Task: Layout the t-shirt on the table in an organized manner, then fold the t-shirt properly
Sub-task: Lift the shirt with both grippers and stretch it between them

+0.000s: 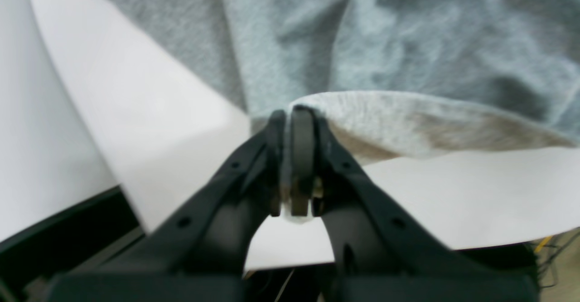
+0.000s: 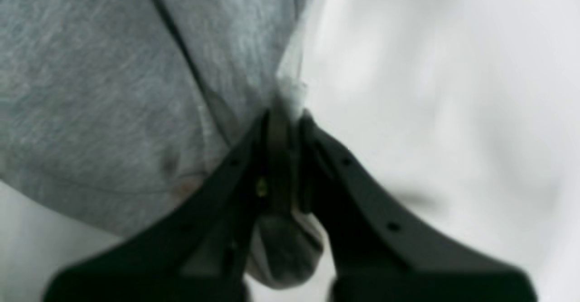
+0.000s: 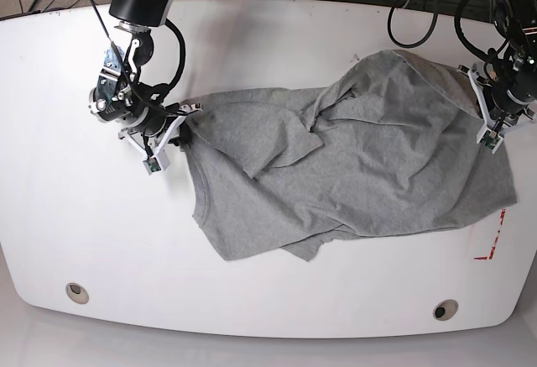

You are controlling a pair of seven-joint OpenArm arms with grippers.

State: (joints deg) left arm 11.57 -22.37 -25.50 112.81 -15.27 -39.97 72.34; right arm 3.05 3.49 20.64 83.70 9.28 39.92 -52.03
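Lying rumpled across the middle and right of the white worktop [image 3: 277, 31] in the base view, the grey t-shirt [image 3: 352, 165] is spread out but far from flat, with loose folds bunched near its centre and one corner of cloth flopped over itself along the lower edge. No lettering shows on the side that faces up. The right end effector [image 3: 179, 126], on the left of the base view, is clenched on the cloth at the shirt's far left tip; its wrist camera shows the two black jaws pressed together with grey fabric pinched between them and a small wad of it bulging out below the jaws. The left end effector [image 3: 485, 113], on the right of the base view, is likewise clamped on the shirt at its upper right edge; its wrist camera shows a thin fold of cloth caught between the shut jaws, with the hem curling up off the worktop just beside them. Between the two grips the shirt runs roughly across the worktop, raised a little at the right-hand grip and sagging into wrinkles toward the middle. A red-marked corner [image 3: 493, 241] lies on the worktop just beside the shirt's lower right edge, and two round grommet holes [image 3: 76, 292] sit near the front edge, well apart from the cloth.
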